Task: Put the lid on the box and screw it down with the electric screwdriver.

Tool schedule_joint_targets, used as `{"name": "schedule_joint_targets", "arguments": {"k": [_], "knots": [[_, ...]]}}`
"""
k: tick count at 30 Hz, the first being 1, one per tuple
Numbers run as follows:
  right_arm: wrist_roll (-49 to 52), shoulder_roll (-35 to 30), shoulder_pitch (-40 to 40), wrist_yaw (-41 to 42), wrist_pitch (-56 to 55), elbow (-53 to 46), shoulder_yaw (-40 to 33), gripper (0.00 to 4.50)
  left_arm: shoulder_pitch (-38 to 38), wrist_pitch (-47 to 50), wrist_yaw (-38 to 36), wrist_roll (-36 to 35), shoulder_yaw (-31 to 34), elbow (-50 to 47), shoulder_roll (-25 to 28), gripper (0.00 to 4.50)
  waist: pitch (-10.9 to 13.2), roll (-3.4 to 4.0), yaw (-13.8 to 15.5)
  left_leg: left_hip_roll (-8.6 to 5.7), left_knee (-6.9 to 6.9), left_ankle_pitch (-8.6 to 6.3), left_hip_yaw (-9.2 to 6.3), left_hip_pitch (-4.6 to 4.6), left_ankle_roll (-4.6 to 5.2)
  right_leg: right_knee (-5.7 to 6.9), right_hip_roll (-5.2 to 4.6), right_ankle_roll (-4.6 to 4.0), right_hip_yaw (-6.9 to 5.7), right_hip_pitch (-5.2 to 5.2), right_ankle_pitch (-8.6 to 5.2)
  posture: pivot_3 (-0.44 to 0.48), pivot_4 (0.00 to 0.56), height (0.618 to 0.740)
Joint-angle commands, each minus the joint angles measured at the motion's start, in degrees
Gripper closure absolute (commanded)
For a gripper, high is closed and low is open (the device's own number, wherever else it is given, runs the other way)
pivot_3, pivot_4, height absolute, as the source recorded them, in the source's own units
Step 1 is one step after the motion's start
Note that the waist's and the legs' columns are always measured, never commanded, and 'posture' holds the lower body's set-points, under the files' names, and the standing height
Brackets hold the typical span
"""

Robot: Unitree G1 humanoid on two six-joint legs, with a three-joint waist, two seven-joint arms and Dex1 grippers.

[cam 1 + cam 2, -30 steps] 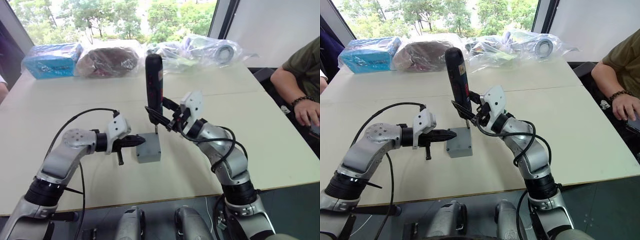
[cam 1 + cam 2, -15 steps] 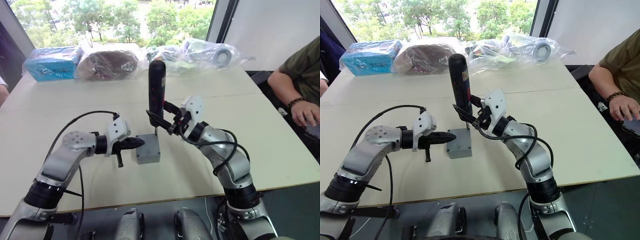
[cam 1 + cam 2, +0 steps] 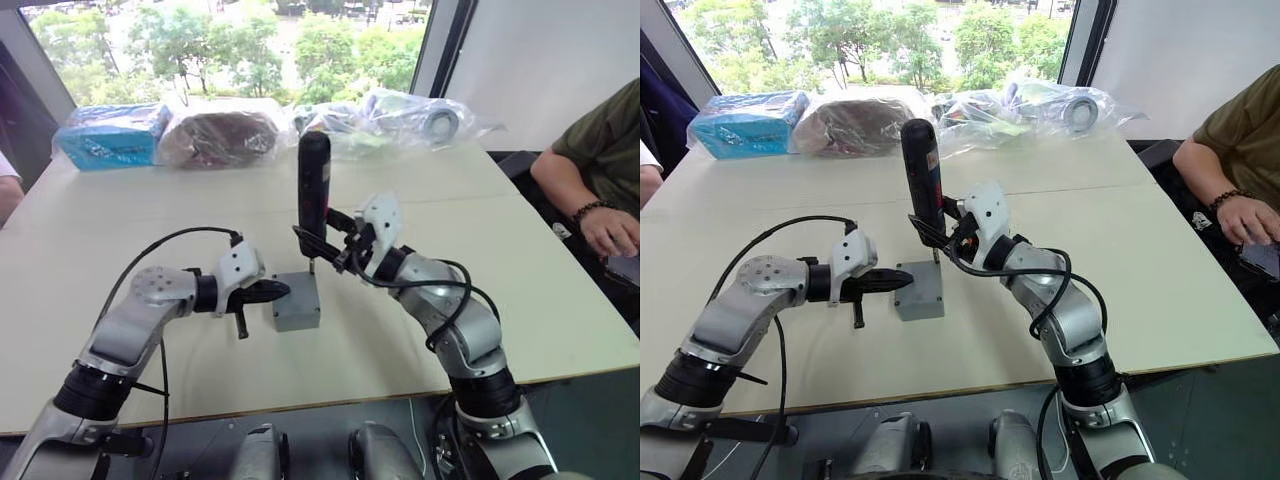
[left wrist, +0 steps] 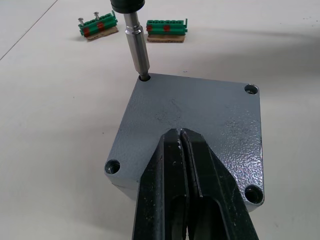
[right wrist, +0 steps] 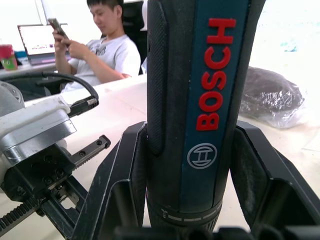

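The left arm reaches in with its elbow out, and the left gripper (image 4: 182, 150) lies level, fingers pressed together. The right arm bends up from the elbow, and the right gripper (image 3: 937, 232) (fingers clamped either side of a black barrel) points leftward.

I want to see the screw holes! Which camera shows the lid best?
The left wrist view: the lid sits close up, with all four corner holes visible. In the eye views it is a small grey square, holes too small to make out.
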Motion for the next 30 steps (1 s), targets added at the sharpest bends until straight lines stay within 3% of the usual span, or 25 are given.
{"name": "schedule_joint_targets", "arguments": {"k": [1,19,26,30], "knots": [[-1.82,-1.27,2.18,-0.74,6.78,3.92,3.59,2.68,1.13,0.66,-0.20,0.91,-1.73,0.98,-0.16,4.50,-0.09,-0.02,-0.02,0.00,0.00,0.00,0.00,0.00,0.00,-0.01,-0.01,0.00,0.00,0.00,0.00,0.000,0.150,0.740],[-0.54,-0.95,-0.81,-1.49,6.64,2.53,1.67,2.68,1.54,0.22,-0.06,1.29,-1.78,1.97,-0.33,4.50,-0.19,0.14,-0.08,0.01,-0.26,-0.02,-0.10,0.00,-0.03,-0.50,-0.43,-0.03,-0.10,-0.11,0.01,0.000,0.150,0.740],[5.84,0.77,-7.45,-1.75,6.55,-2.96,-5.82,2.68,1.43,0.52,0.04,1.05,-1.66,1.51,-0.72,4.50,-0.05,0.31,-0.06,-0.13,-0.44,-0.04,-0.06,-0.16,-0.06,-0.57,-0.98,-0.06,-0.35,-0.31,0.02,0.000,0.150,0.740],[13.93,1.59,-13.30,-3.11,10.39,-7.11,-12.50,2.68,1.56,1.07,0.45,0.09,-0.54,-0.70,-0.93,4.50,0.24,0.48,-0.15,-0.26,-0.57,-0.01,0.00,-0.73,-0.06,-0.59,-1.17,-0.10,-0.37,-0.70,0.08,0.000,0.150,0.740]]}}
